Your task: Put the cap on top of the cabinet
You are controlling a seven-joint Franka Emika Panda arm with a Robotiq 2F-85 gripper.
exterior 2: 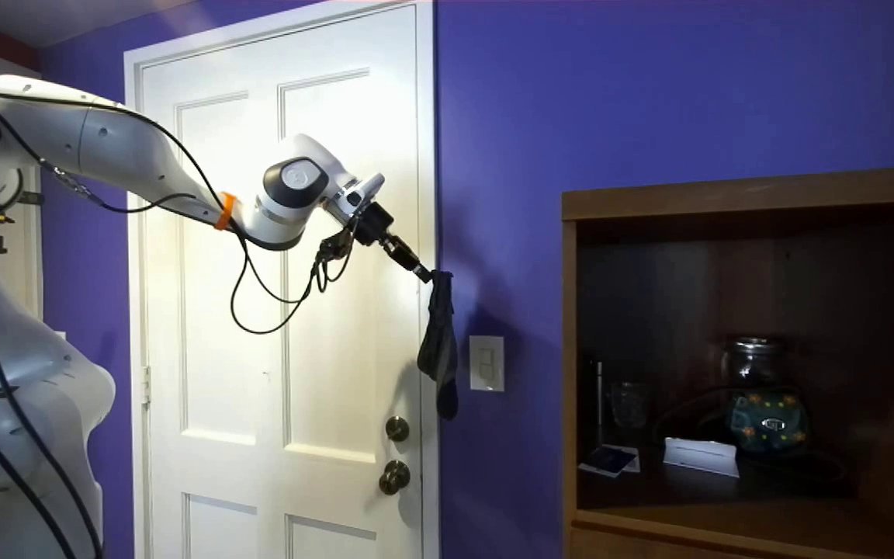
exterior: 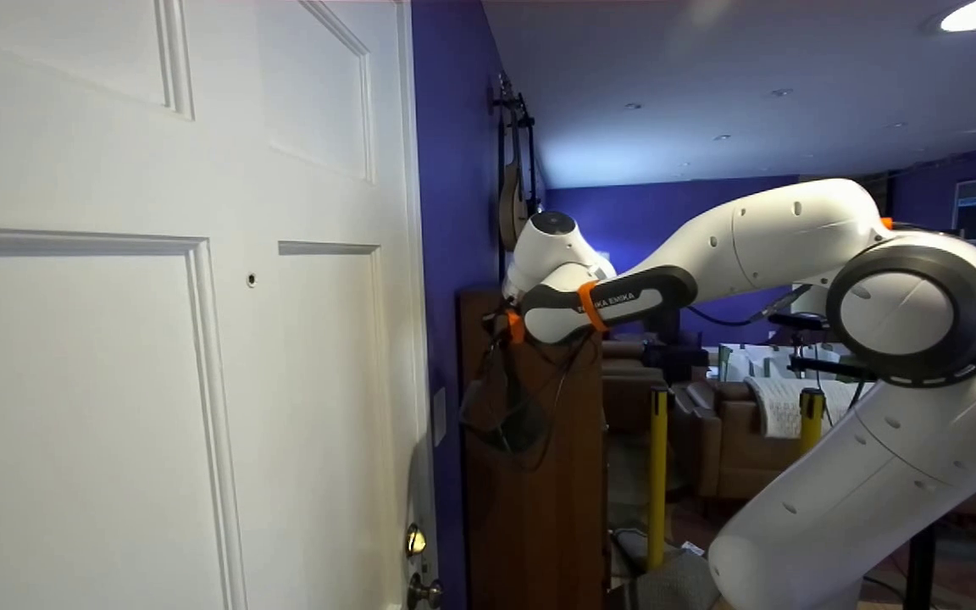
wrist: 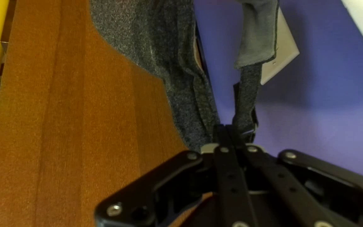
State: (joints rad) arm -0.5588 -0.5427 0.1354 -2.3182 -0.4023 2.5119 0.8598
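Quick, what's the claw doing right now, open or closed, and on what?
Claw: closed, holding the dark grey cap, which hangs down from it.

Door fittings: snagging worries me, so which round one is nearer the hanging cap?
The upper fitting: the cap hangs higher than both, so the lower knob is farther.

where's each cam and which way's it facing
Exterior view: beside the white panelled door, facing the brown wooden cabinet; white robot arm shows.
Exterior view: apparently set back, facing the purple wall, door and cabinet front; arm and black claw show.
Wrist view: mounted behind the claw, looking along it to the floppy dark grey cloth cap; of the robot, only the claw.
Both exterior views share door, cabinet, wall and arm.
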